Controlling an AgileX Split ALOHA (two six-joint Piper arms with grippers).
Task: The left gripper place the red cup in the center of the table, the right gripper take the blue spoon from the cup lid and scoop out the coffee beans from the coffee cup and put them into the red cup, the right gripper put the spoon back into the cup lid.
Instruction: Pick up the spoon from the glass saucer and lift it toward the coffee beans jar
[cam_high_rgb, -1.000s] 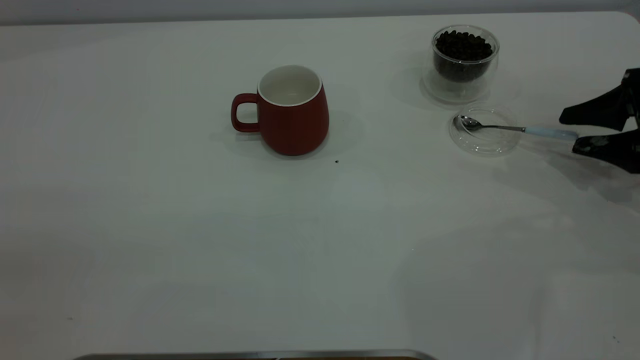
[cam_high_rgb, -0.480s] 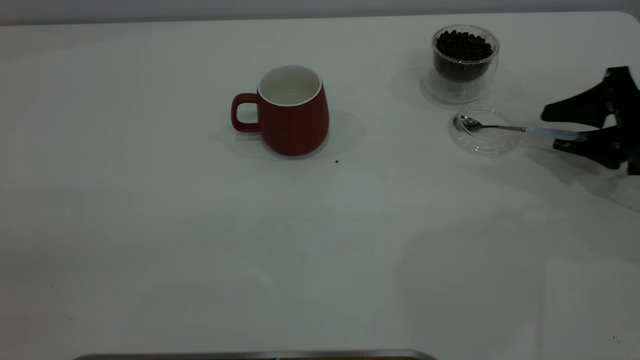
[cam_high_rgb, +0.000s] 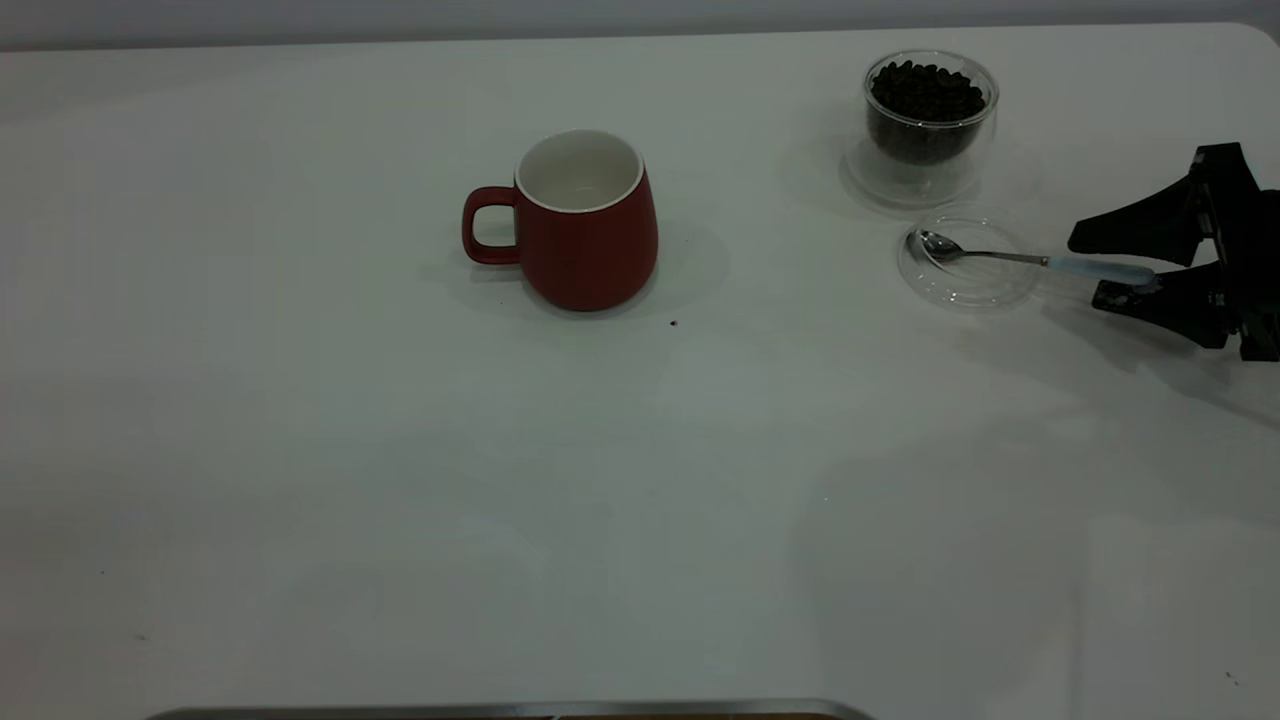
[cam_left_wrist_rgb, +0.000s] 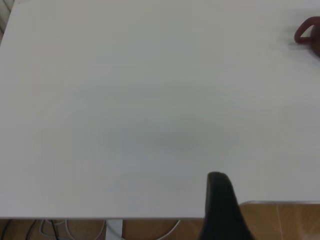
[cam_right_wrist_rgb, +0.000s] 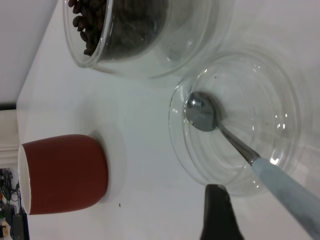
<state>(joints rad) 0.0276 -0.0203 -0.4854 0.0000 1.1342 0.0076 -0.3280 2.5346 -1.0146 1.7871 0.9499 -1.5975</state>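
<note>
The red cup (cam_high_rgb: 585, 230) stands upright and empty near the table's middle, handle to the left. The blue-handled spoon (cam_high_rgb: 1010, 257) lies with its bowl in the clear cup lid (cam_high_rgb: 968, 290) and its handle pointing right. The glass coffee cup (cam_high_rgb: 930, 110), full of beans, stands just behind the lid. My right gripper (cam_high_rgb: 1086, 268) is open, low over the table, with one finger on each side of the handle's end. The right wrist view shows the spoon (cam_right_wrist_rgb: 205, 112), lid (cam_right_wrist_rgb: 280, 100), glass cup (cam_right_wrist_rgb: 145, 35) and red cup (cam_right_wrist_rgb: 65, 172). My left gripper is out of the exterior view, its one visible finger (cam_left_wrist_rgb: 220, 205) near the table edge.
A small dark speck (cam_high_rgb: 673, 323) lies just right of the red cup. The red cup's handle (cam_left_wrist_rgb: 306, 32) shows far off in the left wrist view. A metal strip (cam_high_rgb: 500, 710) runs along the table's near edge.
My right gripper has moved left, and its open fingers have come round the end of the spoon handle. The spoon, lid and cups have not moved.
</note>
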